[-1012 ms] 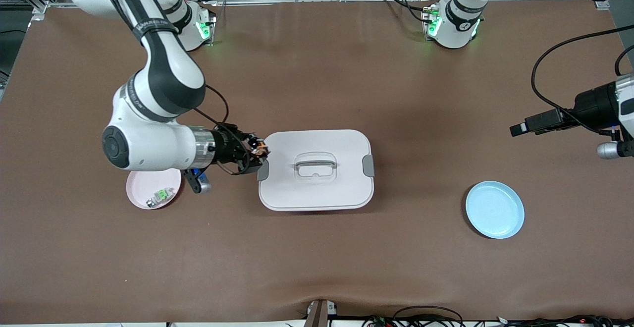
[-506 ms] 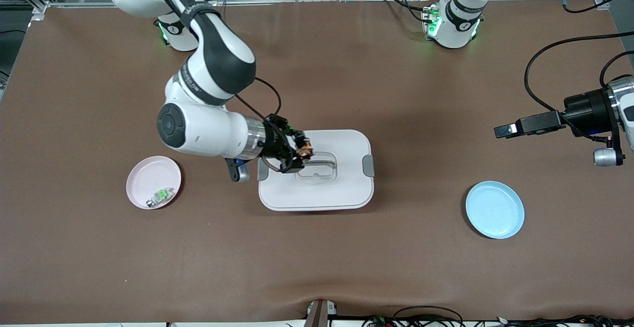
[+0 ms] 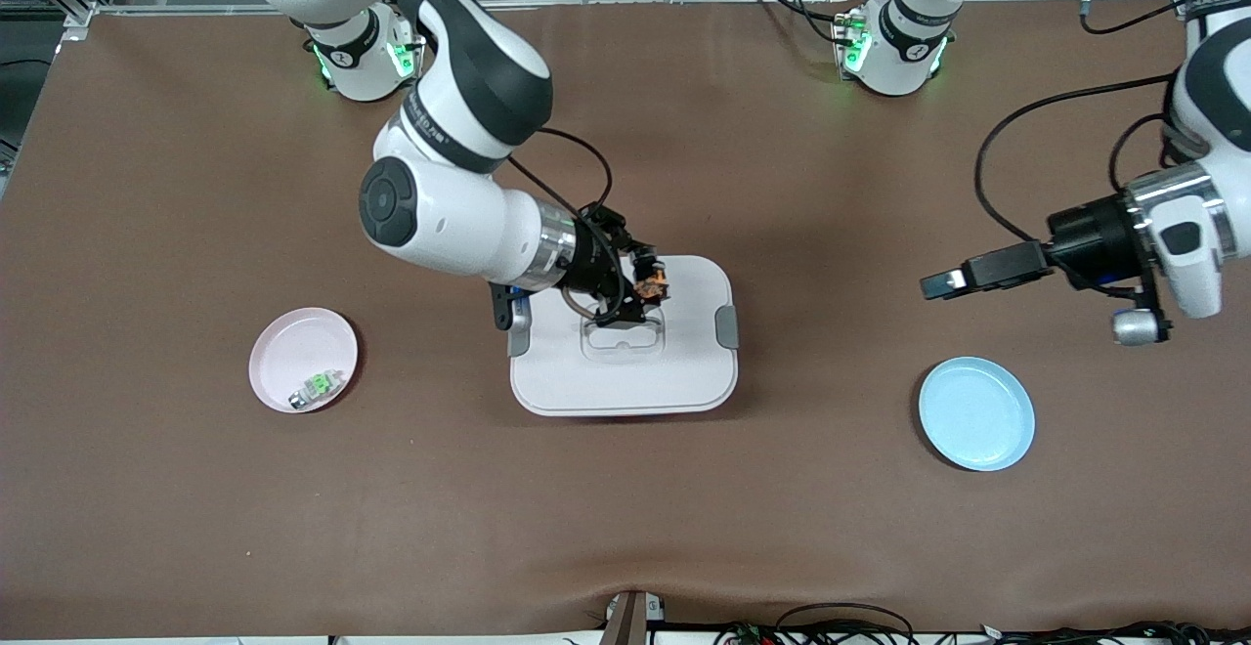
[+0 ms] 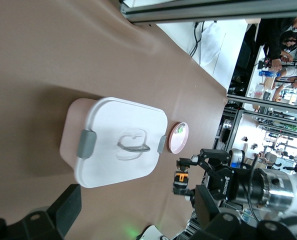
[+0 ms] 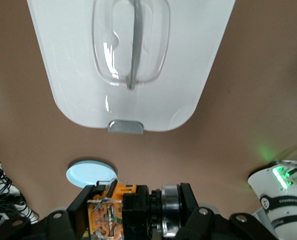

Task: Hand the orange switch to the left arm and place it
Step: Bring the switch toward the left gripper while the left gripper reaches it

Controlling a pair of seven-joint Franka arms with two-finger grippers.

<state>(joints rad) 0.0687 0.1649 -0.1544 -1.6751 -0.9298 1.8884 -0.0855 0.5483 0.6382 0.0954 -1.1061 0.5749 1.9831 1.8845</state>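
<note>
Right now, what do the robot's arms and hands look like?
Both arms are fat white tubes with black bands at the joints, and black cables loop beside them. Their round bases glow green. The right arm has a shiny silver ring at its wrist, then a small black right hand. The left hand is black and boxy.

Robotics lab, aluminium frame rails [image 4: 188,11], brown-covered table [image 3: 625,508], trailing cables [image 3: 841,621]
</note>
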